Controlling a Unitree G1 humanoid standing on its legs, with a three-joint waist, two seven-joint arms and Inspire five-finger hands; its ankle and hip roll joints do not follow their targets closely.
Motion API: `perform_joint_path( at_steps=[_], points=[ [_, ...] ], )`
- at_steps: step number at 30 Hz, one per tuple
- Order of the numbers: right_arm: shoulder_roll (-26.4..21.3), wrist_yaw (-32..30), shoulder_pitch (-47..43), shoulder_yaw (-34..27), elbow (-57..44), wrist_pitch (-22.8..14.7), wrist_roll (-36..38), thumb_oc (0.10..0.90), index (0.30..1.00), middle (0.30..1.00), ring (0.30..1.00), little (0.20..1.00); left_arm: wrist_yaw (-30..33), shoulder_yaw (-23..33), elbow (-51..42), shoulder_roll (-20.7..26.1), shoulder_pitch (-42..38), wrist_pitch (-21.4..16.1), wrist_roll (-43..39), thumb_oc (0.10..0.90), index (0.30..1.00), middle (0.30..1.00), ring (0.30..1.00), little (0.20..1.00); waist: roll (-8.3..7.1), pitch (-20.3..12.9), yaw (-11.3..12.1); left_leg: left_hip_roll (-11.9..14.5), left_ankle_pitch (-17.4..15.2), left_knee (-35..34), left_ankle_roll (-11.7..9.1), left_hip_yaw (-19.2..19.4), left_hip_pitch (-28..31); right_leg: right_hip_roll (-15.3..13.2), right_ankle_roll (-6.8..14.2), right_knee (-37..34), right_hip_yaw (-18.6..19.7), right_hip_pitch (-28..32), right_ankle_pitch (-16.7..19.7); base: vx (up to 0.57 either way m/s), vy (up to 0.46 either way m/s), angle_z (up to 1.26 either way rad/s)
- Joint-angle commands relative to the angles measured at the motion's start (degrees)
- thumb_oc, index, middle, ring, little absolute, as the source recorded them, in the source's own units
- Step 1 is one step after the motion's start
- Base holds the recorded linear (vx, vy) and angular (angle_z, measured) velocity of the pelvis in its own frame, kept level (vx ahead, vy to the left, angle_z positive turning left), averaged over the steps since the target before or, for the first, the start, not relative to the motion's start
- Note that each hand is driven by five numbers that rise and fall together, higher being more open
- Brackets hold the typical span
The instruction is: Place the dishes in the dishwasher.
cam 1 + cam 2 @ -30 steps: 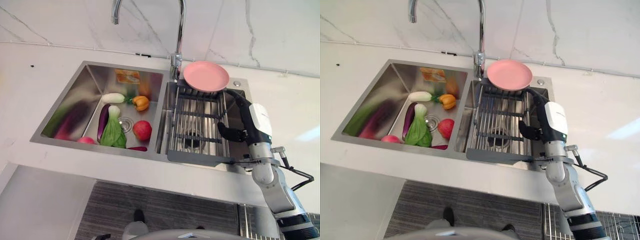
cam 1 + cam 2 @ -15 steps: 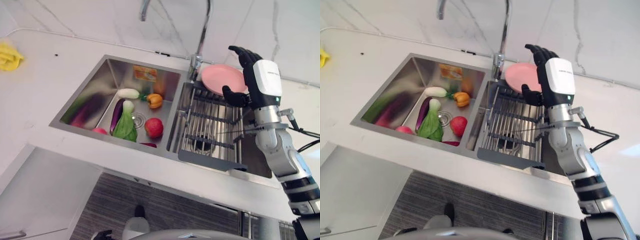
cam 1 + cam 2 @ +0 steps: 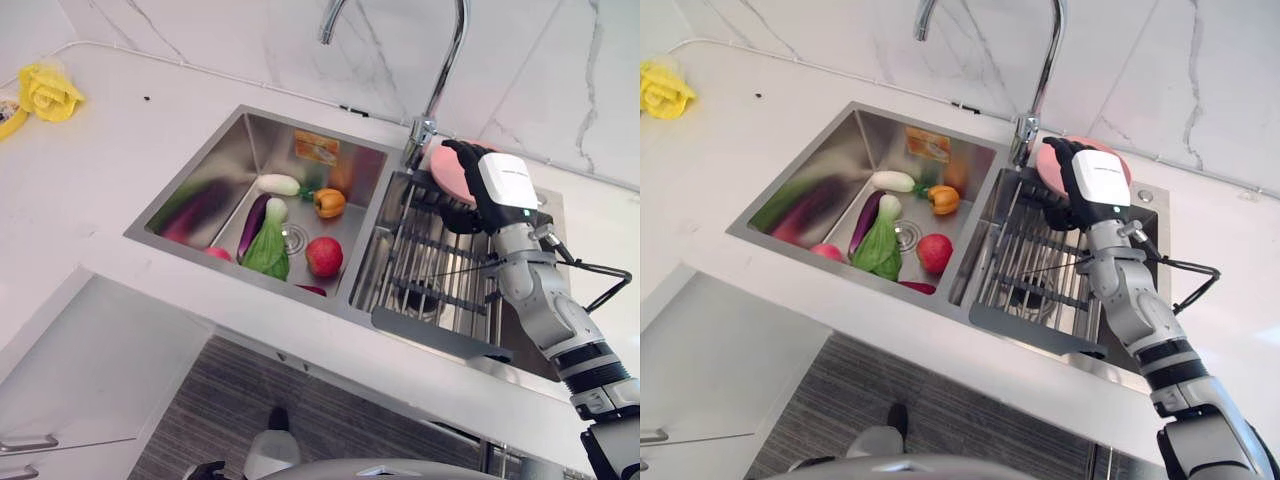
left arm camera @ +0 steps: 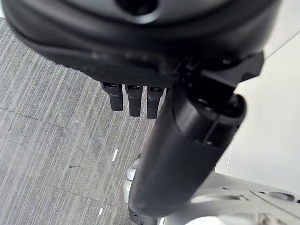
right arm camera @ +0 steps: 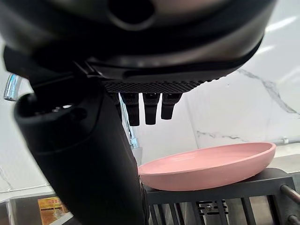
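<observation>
Pink plate [image 5: 211,165] on rack [image 3: 440,262], half hidden behind right hand [image 3: 478,185].

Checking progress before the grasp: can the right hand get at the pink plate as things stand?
Probably yes. The right hand hovers just above the pink plate, fingers open. The plate lies on the far end of the rack with nothing over it, so the way looks free.

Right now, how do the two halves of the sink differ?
The left basin is a bare steel tub holding vegetables and fruit, such as a red apple and leafy greens. The right basin is fitted with a wire rack, and a pink plate rests on the rack's far end. The right robot hand is over the right basin, none over the left. Both are steel.
</observation>
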Motion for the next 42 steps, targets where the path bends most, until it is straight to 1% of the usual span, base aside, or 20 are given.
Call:
perform_joint_path(
  at_steps=[1, 7, 14, 15, 16, 20, 24, 30, 35, 37, 38, 42],
  points=[
    [-1.2, -3.14, -6.84, -2.03, 0.95, -0.39, 0.09, 0.8, 0.9, 0.9, 0.9, 0.9, 0.35, -5.04, 3.32, -0.07, -0.96, 0.0, -0.22, 0.8, 0.9, 0.9, 0.9, 0.9, 0.52, -4.12, 2.12, 3.11, -4.2, -0.6, -0.18, 3.42, 2.38, -6.59, 6.38, 2.64, -0.41, -2.4, 1.6, 0.0, 0.0, 0.0],
    [-0.59, -4.12, -8.55, -1.08, 5.07, 0.76, 0.08, 0.8, 0.9, 0.9, 0.9, 0.9, 0.58, -5.65, 3.37, -0.19, -1.11, 0.36, 0.17, 0.8, 0.9, 0.9, 0.9, 0.9, 0.58, -4.09, 1.96, 2.85, -4.03, -0.72, -0.15, 3.32, 2.25, -6.79, 6.31, 2.54, -0.46, -2.4, 1.81, 0.0, 0.0, 0.0],
    [0.72, -3.39, -9.44, 0.74, 11.2, 1.91, 0.61, 0.8, 0.9, 0.9, 0.9, 0.9, 0.24, -6.31, 2.89, -0.28, -0.99, 0.47, -0.03, 0.8, 0.9, 0.9, 0.9, 0.9, 0.72, -4.02, 2.24, 2.8, -3.86, -0.67, -0.12, 2.85, 1.88, -6.97, 6.23, 2.4, -1.15, -2.16, 1.99, 0.0, 0.0, 0.0],
    [0.75, -3.33, -9.61, 0.97, 11.84, 1.96, 0.59, 0.554, 0.531, 0.531, 0.531, 0.531, 0.14, -6.38, 2.87, -0.3, -0.96, 0.5, -0.03, 0.8, 0.9, 0.9, 0.9, 0.9, 0.74, -4.03, 2.27, 2.79, -3.84, -0.68, -0.12, 2.81, 1.84, -6.96, 6.22, 2.38, -1.26, -2.13, 2.0, 0.0, 0.0, 0.0],
    [0.76, -3.36, -9.69, 1.04, 11.94, 1.93, 0.6, 0.4, 0.3, 0.3, 0.3, 0.3, 0.13, -6.37, 2.86, -0.31, -0.96, 0.5, -0.03, 0.8, 0.9, 0.9, 0.9, 0.9, 0.76, -4.03, 2.23, 2.79, -3.83, -0.69, -0.13, 2.79, 1.82, -6.96, 6.22, 2.37, -1.28, -2.13, 2.0, 0.0, 0.0, 0.0],
    [0.72, -3.61, -11.1, 2.54, 15.29, 2.13, -0.66, 0.4, 0.3, 0.3, 0.3, 0.3, -0.17, -6.86, 2.65, -0.22, -1.01, 0.47, 0.26, 0.8, 0.9, 0.9, 0.9, 0.9, 0.77, -4.04, 2.8, 2.67, -3.64, -0.77, -0.17, 2.51, 1.61, -6.97, 6.2, 2.18, -1.94, -1.91, 2.14, 0.0, 0.0, 0.0],
    [0.55, -3.88, -11.9, 3.58, 16.37, 2.11, -2.09, 0.4, 0.3, 0.3, 0.3, 0.3, -0.14, -7.1, 2.4, -0.25, -1.11, 0.36, 0.43, 0.8, 0.9, 0.9, 0.9, 0.9, 0.78, -3.99, 2.98, 2.67, -3.53, -0.81, -0.22, 2.33, 1.53, -6.97, 6.19, 2.12, -2.21, -1.81, 2.12, 0.0, 0.0, 0.0],
    [0.95, -4.38, -11.98, 3.55, 16.07, 2.7, -2.64, 0.4, 0.3, 0.3, 0.3, 0.3, 0.07, -7.15, 2.36, -0.42, -1.22, 0.46, 0.3, 0.8, 0.9, 0.9, 0.9, 0.9, 0.85, -4.01, 2.97, 2.63, -3.5, -0.91, -0.24, 2.27, 1.59, -7.01, 6.21, 2.04, -2.45, -1.7, 2.19, 0.0, 0.0, 0.0],
    [1.62, -4.97, -11.33, 2.42, 13.76, 2.9, -2.51, 0.4, 0.3, 0.3, 0.3, 0.3, 0.22, -7.25, 2.35, -0.59, -1.28, 0.59, 0.53, 0.8, 0.9, 0.9, 0.9, 0.9, 0.84, -4.09, 2.8, 2.56, -3.53, -1.03, -0.18, 2.22, 1.72, -7.16, 6.23, 1.97, -2.47, -1.61, 2.31, 0.0, 0.0, 0.0],
    [1.61, -5.27, -10.94, 1.71, 11.1, 2.76, -2.63, 0.4, 0.3, 0.3, 0.3, 0.3, 0.29, -7.08, 2.38, -0.68, -1.35, 0.65, 0.55, 0.8, 0.9, 0.9, 0.9, 0.9, 0.87, -4.14, 2.65, 2.54, -3.57, -1.05, -0.17, 2.23, 1.83, -7.2, 6.26, 1.97, -2.38, -1.68, 2.3, 0.0, 0.0, 0.0],
    [1.11, -5.68, -10.18, 0.55, 7.52, 2.5, -3.26, 0.4, 0.3, 0.3, 0.3, 0.3, 0.5, -6.74, 2.49, -0.76, -1.47, 0.57, 0.75, 0.8, 0.9, 0.9, 0.9, 0.9, 0.9, -4.15, 2.35, 2.44, -3.7, -1.11, -0.16, 2.3, 2.08, -7.23, 6.33, 1.96, -2.15, -1.77, 2.27, 0.0, 0.0, 0.0],
    [-0.17, -7.46, -8.02, -3.18, -1.12, 1.69, -5.14, 0.4, 0.3, 0.3, 0.3, 0.3, 1.09, -5.54, 2.7, -0.99, -1.84, 0.3, 0.8, 0.8, 0.9, 0.9, 0.9, 0.9, 1.0, -4.1, 1.43, 2.27, -4.01, -1.17, -0.03, 2.53, 2.56, -7.62, 6.51, 2.48, -1.73, -2.0, 2.26, 0.0, 0.021, 0.0]
  ],
)
